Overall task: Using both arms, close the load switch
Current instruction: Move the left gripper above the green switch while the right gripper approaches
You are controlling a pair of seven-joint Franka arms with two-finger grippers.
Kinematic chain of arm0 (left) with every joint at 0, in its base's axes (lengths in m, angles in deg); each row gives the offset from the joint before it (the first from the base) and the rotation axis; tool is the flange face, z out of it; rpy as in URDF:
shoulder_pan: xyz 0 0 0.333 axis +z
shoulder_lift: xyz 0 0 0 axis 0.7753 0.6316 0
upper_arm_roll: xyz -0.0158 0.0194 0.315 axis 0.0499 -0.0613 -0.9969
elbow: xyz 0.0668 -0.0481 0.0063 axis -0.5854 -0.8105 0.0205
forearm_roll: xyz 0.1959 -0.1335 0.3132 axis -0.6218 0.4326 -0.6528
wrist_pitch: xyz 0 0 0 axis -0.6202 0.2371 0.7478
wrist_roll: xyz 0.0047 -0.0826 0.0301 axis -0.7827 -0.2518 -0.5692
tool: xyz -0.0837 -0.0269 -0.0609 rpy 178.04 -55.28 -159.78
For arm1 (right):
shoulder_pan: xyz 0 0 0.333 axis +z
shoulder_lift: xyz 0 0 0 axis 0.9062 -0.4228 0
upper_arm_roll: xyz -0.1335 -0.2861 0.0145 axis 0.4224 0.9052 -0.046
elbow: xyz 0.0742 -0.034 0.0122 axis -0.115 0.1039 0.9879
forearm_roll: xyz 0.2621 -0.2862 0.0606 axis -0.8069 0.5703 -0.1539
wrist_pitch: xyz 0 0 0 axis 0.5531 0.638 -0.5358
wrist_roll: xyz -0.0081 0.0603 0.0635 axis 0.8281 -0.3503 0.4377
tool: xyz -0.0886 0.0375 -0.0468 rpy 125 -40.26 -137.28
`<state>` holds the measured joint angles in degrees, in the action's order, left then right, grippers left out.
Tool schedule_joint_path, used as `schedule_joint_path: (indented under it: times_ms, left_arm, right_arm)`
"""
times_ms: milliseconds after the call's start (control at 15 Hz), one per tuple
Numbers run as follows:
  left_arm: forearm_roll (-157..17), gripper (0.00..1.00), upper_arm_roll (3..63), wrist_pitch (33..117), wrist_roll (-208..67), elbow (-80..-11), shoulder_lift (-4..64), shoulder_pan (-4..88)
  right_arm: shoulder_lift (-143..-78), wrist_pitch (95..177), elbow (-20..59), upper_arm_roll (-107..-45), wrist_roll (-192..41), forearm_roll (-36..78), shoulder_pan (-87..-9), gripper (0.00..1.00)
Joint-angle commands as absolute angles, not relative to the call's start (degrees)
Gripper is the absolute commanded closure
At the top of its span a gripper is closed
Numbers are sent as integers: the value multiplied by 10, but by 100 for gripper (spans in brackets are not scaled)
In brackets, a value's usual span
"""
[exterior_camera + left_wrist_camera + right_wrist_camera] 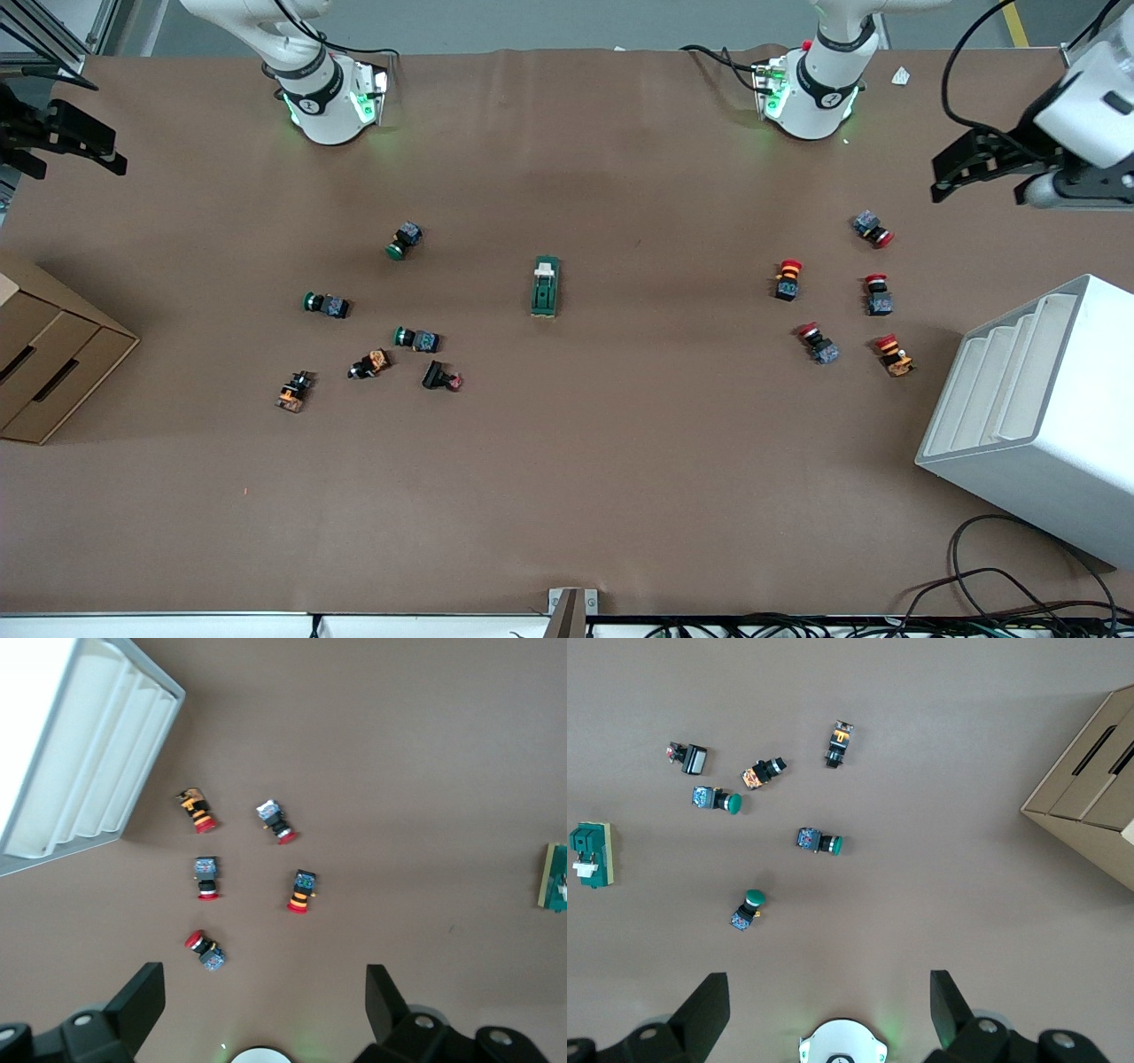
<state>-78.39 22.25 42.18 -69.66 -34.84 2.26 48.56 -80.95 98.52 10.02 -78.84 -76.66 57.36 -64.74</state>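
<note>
Midway between the two grippers, on the bare brown table covering (567,496), lies the small elongated dark green load switch (545,287) with its white lever piece (546,266) at the end toward the robot bases; nothing touches it. Its long axis runs from the bases toward the front camera, crosswise to the line joining the grippers. Left gripper (983,164): raised over the left arm's end of the table, fingers spread wide, holding nothing. Right gripper (62,142): raised over the right arm's end, fingers likewise apart and empty. Each stands well apart from the switch, neither clearly nearer. From the left gripper toward the switch lie five red-capped push buttons (837,292); a white ribbed plastic rack (1045,416) stands beside it at the table's edge. From the right gripper toward the switch lie six green- and black-capped push buttons (372,328); a brown cardboard drawer box (44,354) stands beside it. As judged, both clusters lie low, so a raised approach passes over them unhindered.
</note>
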Motion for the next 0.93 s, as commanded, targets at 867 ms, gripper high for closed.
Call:
schedule_joint_path:
  times_ms: [867]
  left_arm:
    - [-850, 0, 443, 629, -1021, -441, 156, 321]
  right_arm:
    - [-805, 989, 93, -788, -767, 571, -649, 0]
